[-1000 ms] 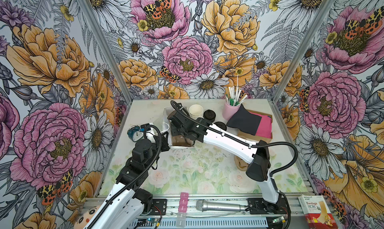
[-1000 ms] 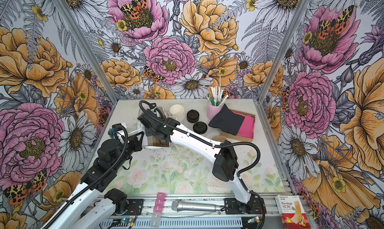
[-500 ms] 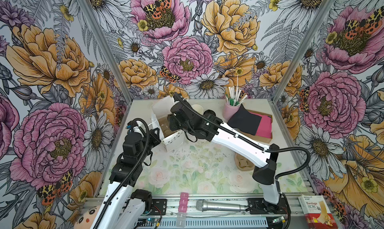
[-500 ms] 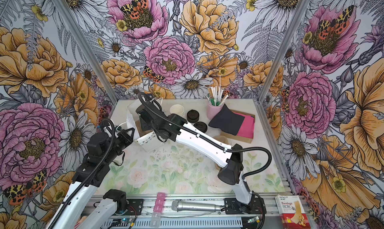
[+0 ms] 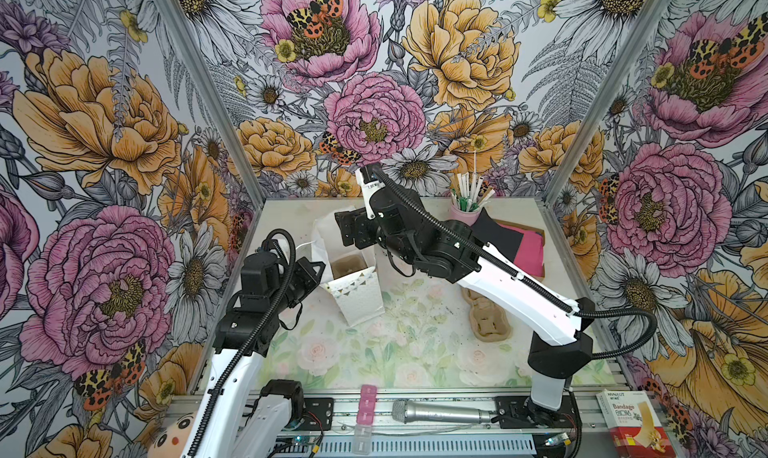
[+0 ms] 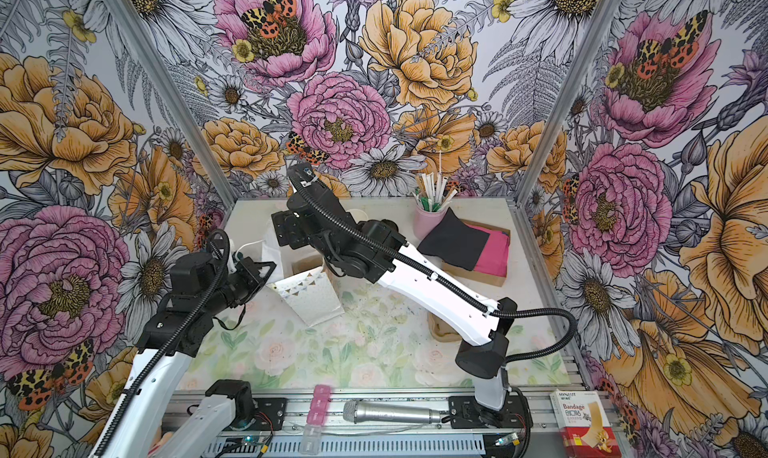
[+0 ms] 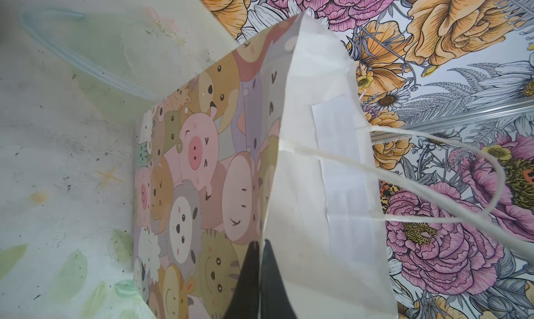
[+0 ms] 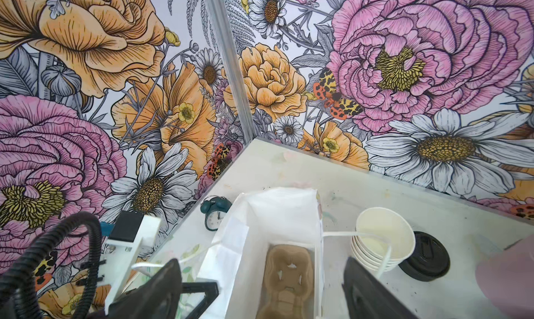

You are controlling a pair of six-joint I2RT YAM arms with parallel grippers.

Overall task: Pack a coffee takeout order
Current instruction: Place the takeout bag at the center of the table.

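Bag is clamped by its rim in your left gripper. Your right gripper hangs spread wide over its mouth, holding nothing. Cups and lid stand just beside it, black napkin well apart.

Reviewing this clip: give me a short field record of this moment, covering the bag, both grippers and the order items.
container: paper bag, upright, mouth open
contents: brown pulp carrier
left gripper: shut on the paper bag's wall
right gripper: open, empty, over the bag mouth
white paper cups: stacked beside the bag, not packed
black lid: beside the cups
black napkin: overlapping pink napkin, not packed
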